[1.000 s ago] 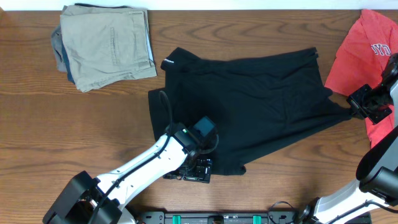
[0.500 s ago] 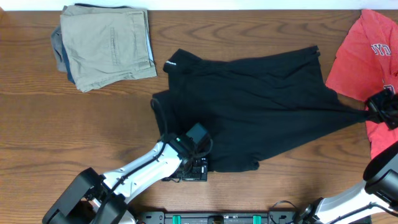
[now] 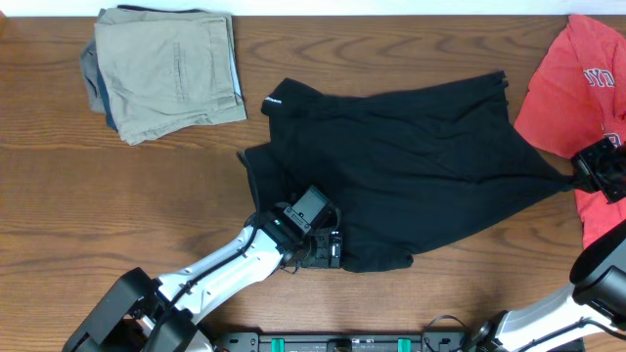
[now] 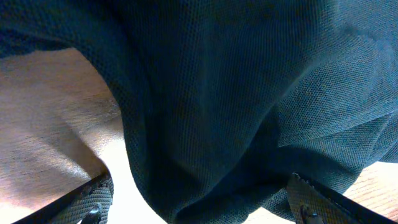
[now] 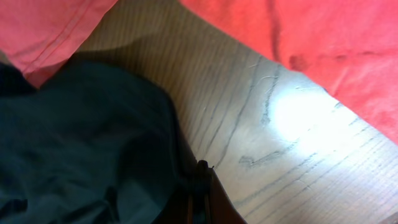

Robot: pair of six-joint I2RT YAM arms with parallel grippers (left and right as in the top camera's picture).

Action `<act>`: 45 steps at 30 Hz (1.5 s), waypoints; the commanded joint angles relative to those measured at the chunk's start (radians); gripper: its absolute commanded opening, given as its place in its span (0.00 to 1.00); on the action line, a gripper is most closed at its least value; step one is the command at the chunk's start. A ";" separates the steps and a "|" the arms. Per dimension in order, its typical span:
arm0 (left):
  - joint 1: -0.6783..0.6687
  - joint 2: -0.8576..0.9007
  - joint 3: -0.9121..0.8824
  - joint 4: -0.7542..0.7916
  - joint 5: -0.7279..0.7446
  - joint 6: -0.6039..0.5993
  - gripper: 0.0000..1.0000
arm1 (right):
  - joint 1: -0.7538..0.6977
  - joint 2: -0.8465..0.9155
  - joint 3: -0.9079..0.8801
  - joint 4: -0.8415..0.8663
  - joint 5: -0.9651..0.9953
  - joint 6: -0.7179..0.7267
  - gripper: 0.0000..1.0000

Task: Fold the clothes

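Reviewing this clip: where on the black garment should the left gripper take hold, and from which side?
Pinch the lower hem of the black garment from the robot's side with the open left gripper. That edge lies loose and bunched there, while the right gripper holds the right corner drawn to a point.

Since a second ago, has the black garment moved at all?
Yes. The black garment has slid right, away from the folded khaki pile, drawn out toward the red shirt by the right gripper.

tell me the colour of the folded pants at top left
Khaki tan pants, clearest in the overhead view.
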 commanded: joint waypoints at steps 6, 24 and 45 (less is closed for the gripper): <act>0.002 0.026 -0.015 0.010 -0.022 -0.008 0.19 | 0.018 -0.001 0.021 -0.009 -0.003 -0.008 0.01; 0.339 -0.064 0.133 0.065 -0.044 0.137 0.06 | 0.037 -0.001 0.021 -0.034 -0.002 -0.008 0.01; 0.370 -0.108 0.133 0.001 0.141 0.154 0.79 | 0.129 -0.001 0.021 -0.034 0.050 -0.006 0.01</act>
